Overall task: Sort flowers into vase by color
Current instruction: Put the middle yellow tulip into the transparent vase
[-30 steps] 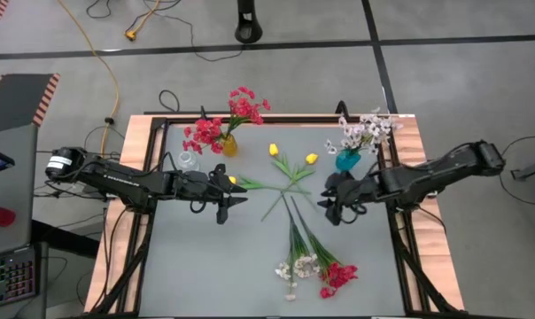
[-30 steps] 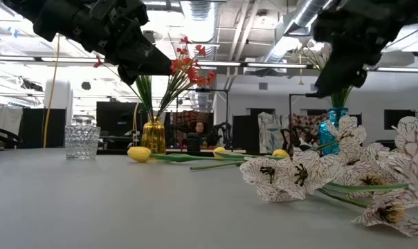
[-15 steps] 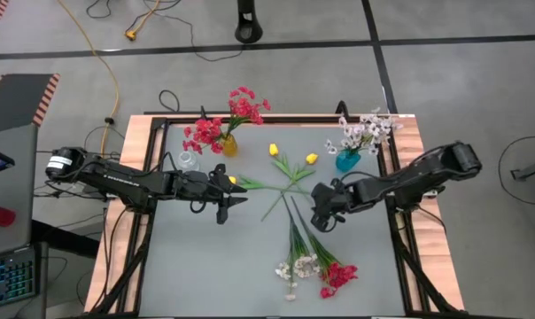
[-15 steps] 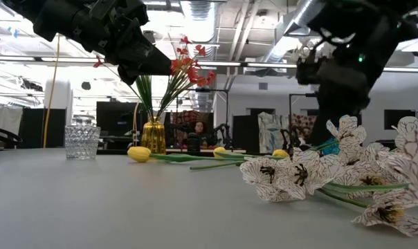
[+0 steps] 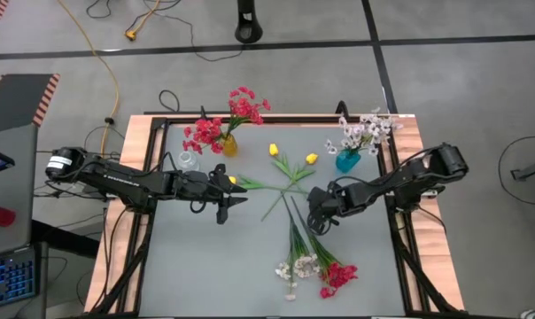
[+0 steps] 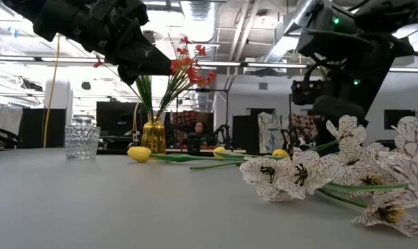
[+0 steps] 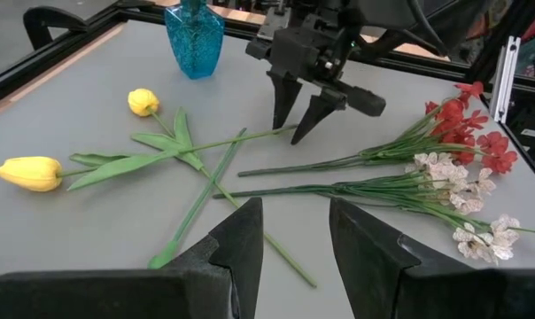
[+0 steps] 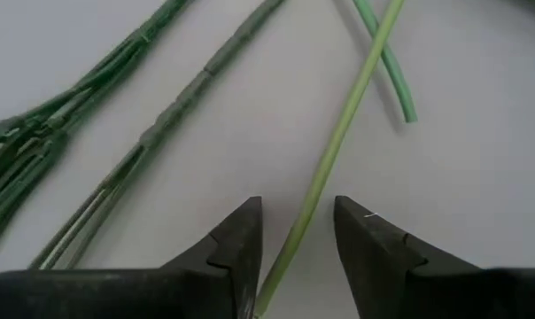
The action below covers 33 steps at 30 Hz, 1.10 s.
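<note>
Left gripper (image 5: 235,197): hangs over the left half of the bench (image 5: 205,266), fingers apart with nothing between them, just beside the nearest yellow bud.
Clear glass (image 5: 188,161): stands empty near the back left corner of the bench, beside the amber vase.
Amber vase (image 5: 228,145): holds red sprays (image 5: 225,120) and stands at the back, left of centre.
Yellow tulips: three lie flat at the middle of the bench with their green stems crossing; one bud (image 5: 232,181) is next to the left gripper, one (image 5: 273,150) is toward the back, one (image 5: 311,159) is toward the teal vase.
Right gripper (image 5: 317,219): low over the crossed stems at mid-bench, fingers apart; in the right wrist view a single green stem (image 8: 338,142) runs up between the two fingers (image 8: 236,244), not clamped.
Loose sprays: a bundle lies toward the front of the bench, stems pointing at the right gripper, with white blossoms (image 5: 296,268) to the left and red blossoms (image 5: 337,276) to the right.
Teal vase (image 5: 347,160): stands at the back right and holds white sprays (image 5: 365,131).
Writing: no brand, label or lettering can be read anywhere on the things or the arms.
</note>
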{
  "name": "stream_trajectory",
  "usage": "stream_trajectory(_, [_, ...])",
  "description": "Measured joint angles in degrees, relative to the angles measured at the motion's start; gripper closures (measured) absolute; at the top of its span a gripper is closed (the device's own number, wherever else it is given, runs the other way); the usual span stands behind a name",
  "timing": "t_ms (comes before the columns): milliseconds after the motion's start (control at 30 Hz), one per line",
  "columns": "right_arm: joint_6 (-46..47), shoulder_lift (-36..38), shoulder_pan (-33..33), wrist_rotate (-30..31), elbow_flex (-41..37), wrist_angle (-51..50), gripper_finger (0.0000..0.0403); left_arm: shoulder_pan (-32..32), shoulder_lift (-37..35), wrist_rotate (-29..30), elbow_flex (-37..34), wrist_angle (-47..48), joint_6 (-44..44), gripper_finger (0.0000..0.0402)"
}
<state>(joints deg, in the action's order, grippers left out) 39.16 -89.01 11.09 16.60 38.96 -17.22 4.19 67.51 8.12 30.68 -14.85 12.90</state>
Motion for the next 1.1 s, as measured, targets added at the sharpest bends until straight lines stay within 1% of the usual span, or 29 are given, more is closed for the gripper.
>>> stream_trajectory(100, [0.02,-0.20,0.00,0.00,0.09,0.27,0.0269,0.00,0.00,-0.04,0.00,0.08,0.07,0.0283])
stream_trajectory(333, [1.39,0.97,0.00,-0.24,-0.04,0.25,0.0374,0.01,0.00,-0.22,0.00,0.52,1.82,0.0283])
stream_trajectory(467, [1.42,2.25,0.04,-0.22,-0.04,1.92,0.0376,0.02,0.00,-0.21,0.00,0.50,1.38,0.0283])
stream_trajectory(600, [1.35,3.79,0.02,-0.19,-0.04,6.07,0.0367,0.02,0.00,-0.22,0.00,0.35,1.36,0.0283])
stream_trajectory(700, [0.94,5.01,0.02,0.10,-0.04,8.91,0.0371,0.01,0.00,-0.22,0.00,0.28,1.38,0.0283])
stream_trajectory(900, [0.60,7.56,0.04,4.23,-0.04,14.52,0.0374,0.00,0.00,-1.71,-0.02,-1.18,2.58,0.0283])
stream_trajectory(1033, [-4.44,8.19,0.04,4.75,-0.04,22.06,0.0367,0.02,0.00,-1.38,-0.02,-3.90,5.76,0.0283])
stream_trajectory(1100, [-8.59,8.17,0.20,4.55,-0.04,26.73,0.0368,0.02,0.00,-1.16,-0.02,-5.98,6.23,0.0283])
